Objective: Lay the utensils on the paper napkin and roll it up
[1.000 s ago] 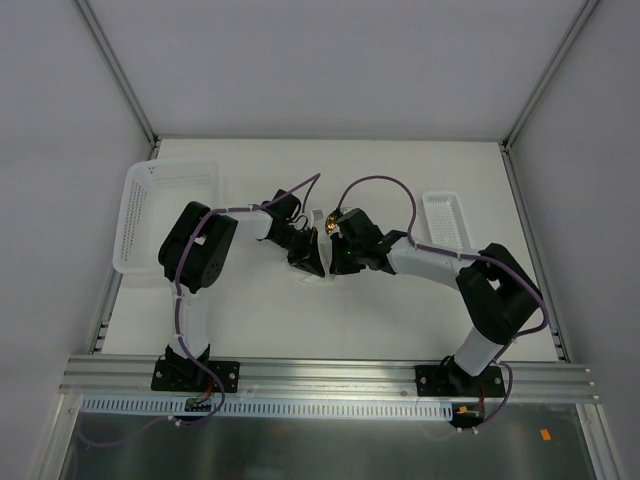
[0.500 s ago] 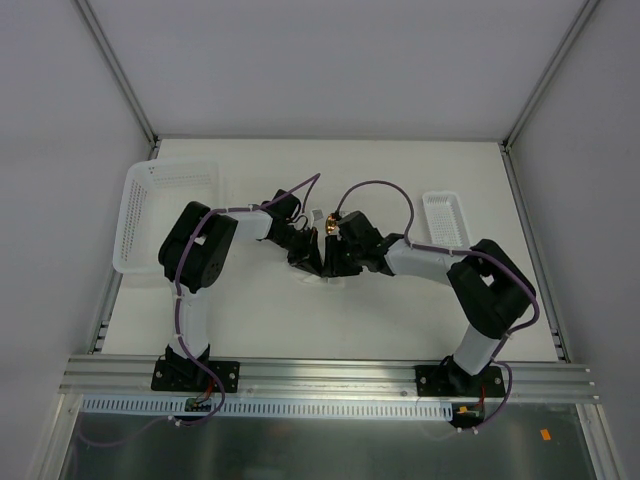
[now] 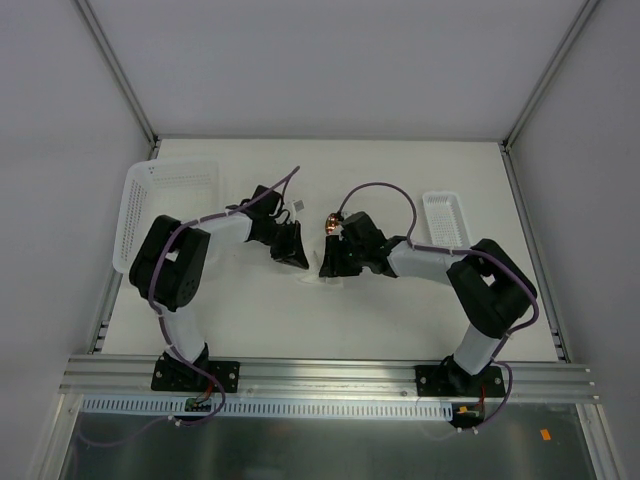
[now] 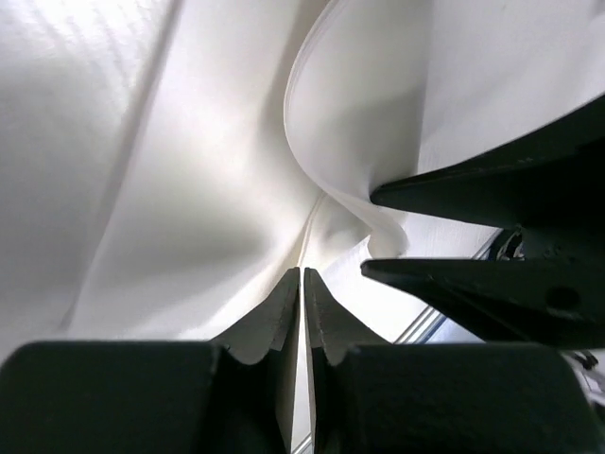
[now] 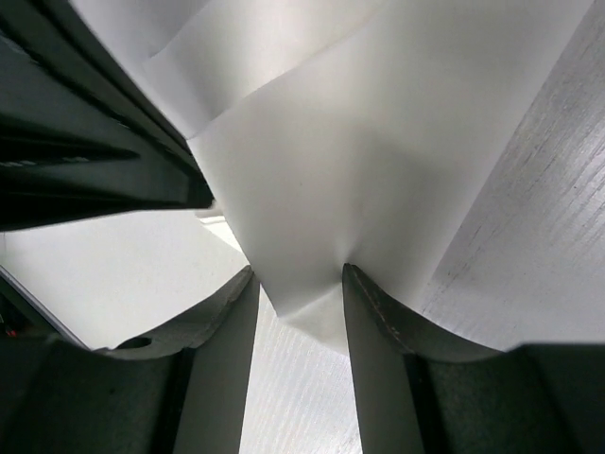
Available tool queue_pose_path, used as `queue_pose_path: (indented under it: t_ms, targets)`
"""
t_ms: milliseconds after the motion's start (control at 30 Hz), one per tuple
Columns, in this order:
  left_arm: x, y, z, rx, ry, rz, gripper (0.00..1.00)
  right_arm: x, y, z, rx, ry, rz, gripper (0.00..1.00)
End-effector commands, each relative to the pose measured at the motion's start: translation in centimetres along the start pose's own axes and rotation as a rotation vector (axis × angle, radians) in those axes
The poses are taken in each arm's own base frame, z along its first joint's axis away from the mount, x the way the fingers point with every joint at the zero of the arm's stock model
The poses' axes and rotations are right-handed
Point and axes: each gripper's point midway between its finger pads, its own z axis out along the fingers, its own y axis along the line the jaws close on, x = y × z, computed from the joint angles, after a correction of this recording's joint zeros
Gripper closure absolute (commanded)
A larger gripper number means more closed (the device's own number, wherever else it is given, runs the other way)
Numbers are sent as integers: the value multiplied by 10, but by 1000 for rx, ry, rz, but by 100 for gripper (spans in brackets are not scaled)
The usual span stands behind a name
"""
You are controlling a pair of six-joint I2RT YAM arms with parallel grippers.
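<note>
On the white worktop (image 3: 400, 320), about midway across, both arms low and tip to tip, near but apart, with the paper napkin (image 5: 359, 161) between and under them. From above, hard to separate from the surface: only a faint pale shape between the black tips.

At the left gripper (image 4: 302, 279), fingers (image 4: 274, 322) pressed together, a hairline seam between them. Just above that seam, a thin paper edge; impossible to tell whether pinched or merely lying behind. Ahead of the tips, napkin lifted off the worktop and curled into a tall soft fold, its edge sweeping up and over to the right. On the right of the same view, the right gripper (image 4: 371, 234), dark and pointing in at that fold.

In the right wrist view, that gripper's fingers (image 5: 373, 350) apart, clamped on nothing. Between them, a folded corner of the napkin dipping into the gap, seeming to meet both tips, bare worktop below.

Just behind the right gripper, a small gold-coloured spot (image 3: 329, 221), too small to identify; the utensils not discernible in any view. At the far left, a large white perforated basket (image 3: 130, 225); on the right, a smaller basket (image 3: 428, 220).
</note>
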Motion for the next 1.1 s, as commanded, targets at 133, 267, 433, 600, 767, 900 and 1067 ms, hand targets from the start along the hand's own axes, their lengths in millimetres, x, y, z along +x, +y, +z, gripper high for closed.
queue_pose_path:
  t_ms: [133,267,433,600,767,900,1067]
  targets:
    - [-24,-22,-42,2,-146,79,94,19,-24,3,70,51,16,55]
    - [-40,-39,-41,68,-140,81,93,17,-21,3,56,46,9,53]
    - [-54,-44,-30,87,-126,63,92,16,-20,3,50,43,0,52]
    - [-59,-50,-16,103,-100,72,92,16,-20,3,49,45,-4,51]
    - [-47,-54,3,116,-42,76,92,18,-21,5,49,54,-2,51]
    - [-39,-48,14,111,-5,59,92,17,-20,5,47,53,-4,51]
    - [-24,-23,24,57,25,16,94,16,-18,2,42,48,-7,49]
